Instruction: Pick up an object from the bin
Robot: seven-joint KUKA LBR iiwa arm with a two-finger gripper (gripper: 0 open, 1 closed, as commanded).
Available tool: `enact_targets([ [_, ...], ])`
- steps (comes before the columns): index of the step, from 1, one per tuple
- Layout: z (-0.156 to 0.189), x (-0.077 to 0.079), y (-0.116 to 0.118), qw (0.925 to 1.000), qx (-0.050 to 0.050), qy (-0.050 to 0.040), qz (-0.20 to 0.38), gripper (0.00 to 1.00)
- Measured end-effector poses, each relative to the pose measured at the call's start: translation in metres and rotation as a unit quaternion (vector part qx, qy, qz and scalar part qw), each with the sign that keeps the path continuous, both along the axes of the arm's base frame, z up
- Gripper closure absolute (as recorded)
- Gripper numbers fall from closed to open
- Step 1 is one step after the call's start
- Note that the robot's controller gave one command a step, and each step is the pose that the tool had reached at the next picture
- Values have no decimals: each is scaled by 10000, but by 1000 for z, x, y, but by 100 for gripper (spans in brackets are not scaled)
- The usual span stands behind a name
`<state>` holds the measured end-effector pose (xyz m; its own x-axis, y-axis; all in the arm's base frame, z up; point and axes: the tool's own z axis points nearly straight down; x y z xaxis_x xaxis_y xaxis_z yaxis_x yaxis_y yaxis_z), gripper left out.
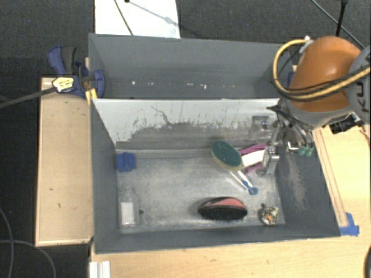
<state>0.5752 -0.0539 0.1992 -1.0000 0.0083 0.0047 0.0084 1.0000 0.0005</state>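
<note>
1. Orange dome on the arm's wrist (324,68) sits highest, nearest the lens. Below it the gripper (270,157) hangs low at the right end of the grey metal bin (174,68), near the back wall. I cannot tell how wide it stands or whether it has hold of anything.
2. Just to its left lies a pink and white plastic piece (251,155), in my judgement the likeliest pick.
3. To do this well, centre on the pink piece alone, close across its narrow side, then lift straight up, clear of the bin's right wall.
4. The piece looks small, flat and smooth, pink above and white below. Its left end meets a green oval brush with a white handle and blue tip (225,154), which could be dragged along.
5. Farther out lie a black and red oval thing (222,209), a small dark and gold round thing (268,215), a blue block (125,162) and a small clear bottle (127,210).
</note>
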Motion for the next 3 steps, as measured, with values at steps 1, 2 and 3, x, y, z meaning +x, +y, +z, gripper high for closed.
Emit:
enact_targets([
  [1,-54,-50,32,9959,1,-5,-907,0],
  [2,-125,-85,2,9970,-25,-41,-767,0],
  [3,-117,-86,70,9976,12,-33,-698,0],
])
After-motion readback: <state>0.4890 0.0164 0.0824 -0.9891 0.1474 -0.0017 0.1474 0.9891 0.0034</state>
